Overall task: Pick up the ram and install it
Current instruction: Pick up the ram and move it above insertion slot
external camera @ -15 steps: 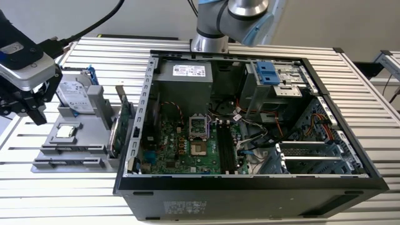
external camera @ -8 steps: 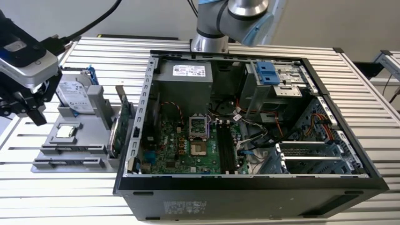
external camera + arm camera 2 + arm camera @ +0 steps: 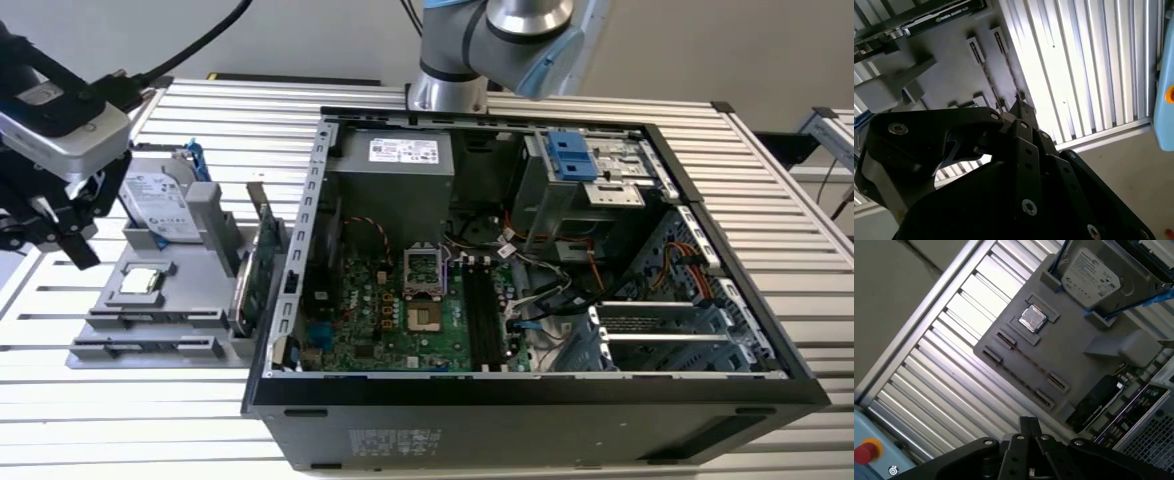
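The gripper hangs above the grey fixture, its fingers together and holding nothing; the ram, seemingly the thin strip on edge between two small brackets, sits in that fixture near the processor chip, beside the open computer case.

An open case is laid on a slatted table. Inside it, a motherboard is seen, with a power supply at the far side and a blue bracket beside that. At the exterior view's left, a grey tray is set just beside the case. A hard drive, a processor and an upright card are held on it. The gripper is positioned over the tray's outer edge.
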Controlling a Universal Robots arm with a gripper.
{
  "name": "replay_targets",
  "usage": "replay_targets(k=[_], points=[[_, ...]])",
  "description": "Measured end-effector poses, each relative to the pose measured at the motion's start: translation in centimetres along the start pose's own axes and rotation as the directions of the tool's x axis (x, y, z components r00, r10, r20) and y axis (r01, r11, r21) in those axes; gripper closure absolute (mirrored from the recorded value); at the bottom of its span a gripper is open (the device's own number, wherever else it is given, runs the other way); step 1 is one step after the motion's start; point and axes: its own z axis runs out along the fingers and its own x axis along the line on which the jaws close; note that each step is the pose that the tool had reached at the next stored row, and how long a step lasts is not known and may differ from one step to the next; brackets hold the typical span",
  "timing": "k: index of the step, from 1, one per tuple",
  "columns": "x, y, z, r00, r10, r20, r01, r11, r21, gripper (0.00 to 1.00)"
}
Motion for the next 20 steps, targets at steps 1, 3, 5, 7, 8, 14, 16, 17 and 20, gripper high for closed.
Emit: replay_targets(k=[1,3,5,7,8,14,16,17,20], points=[[0.00,0.00,0.00,0.9999,-0.010,-0.0004,0.010,0.9999,0.0009,1.00],[0.00,0.02,0.00,0.9996,-0.030,-0.0014,0.030,0.9996,0.0029,1.00],[0.00,0.04,0.00,0.9988,-0.050,-0.0022,0.050,0.9987,0.0048,1.00],[-0.01,0.05,0.00,0.9976,-0.070,-0.0032,0.070,0.9975,0.0068,1.00],[-0.01,0.05,0.00,0.9968,-0.080,-0.0037,0.080,0.9968,0.0078,1.00],[-0.03,0.12,0.00,0.9900,-0.141,-0.0082,0.141,0.9899,0.0147,1.00],[-0.04,0.13,0.00,0.9867,-0.162,-0.0104,0.162,0.9866,0.0174,1.00],[-0.04,0.13,0.00,0.9848,-0.173,-0.0112,0.174,0.9846,0.0187,1.00],[-0.06,0.16,0.00,0.9779,-0.208,-0.0141,0.209,0.9777,0.0225,1.00]])
